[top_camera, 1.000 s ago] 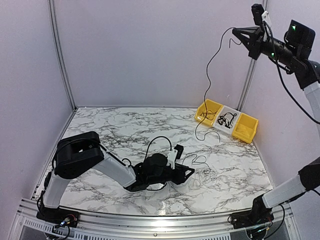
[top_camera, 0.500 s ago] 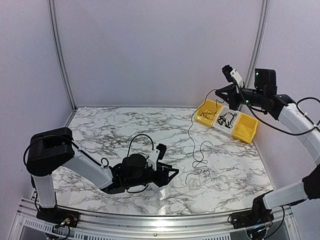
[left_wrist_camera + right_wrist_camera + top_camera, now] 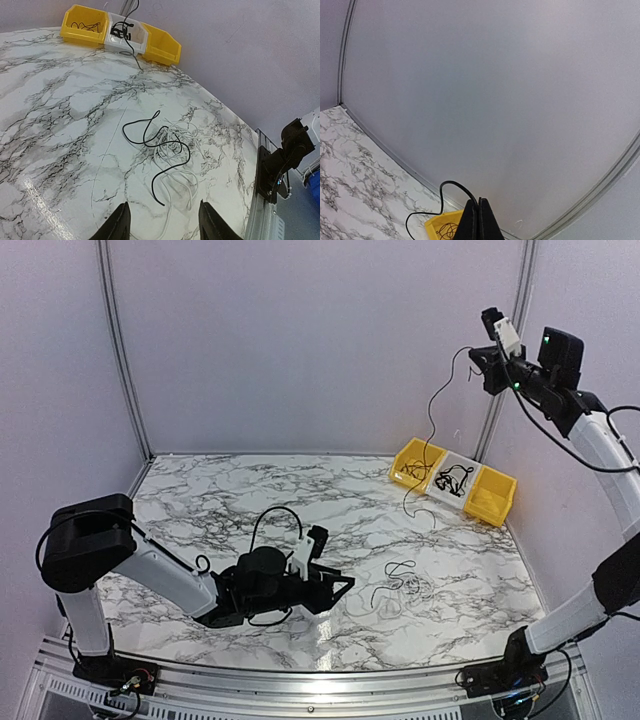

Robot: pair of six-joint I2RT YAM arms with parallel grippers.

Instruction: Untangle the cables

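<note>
- Black and thin, one cable [image 3: 451, 183] is pinched in the clenched right gripper [image 3: 479, 220], which is held high by the back wall. The strand hangs down toward the bins [image 3: 492, 495].
- A loose tangle [image 3: 400, 585] of further strands is spread on the marble table [image 3: 220, 500], just ahead of the left gripper [image 3: 340, 588].
- The left gripper's jaws are spread, with nothing grasped.
- More coiled wire is seen inside the bins.

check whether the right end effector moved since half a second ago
Yes. The right end effector rose up and right, from just above the left yellow bin to far above it.
</note>
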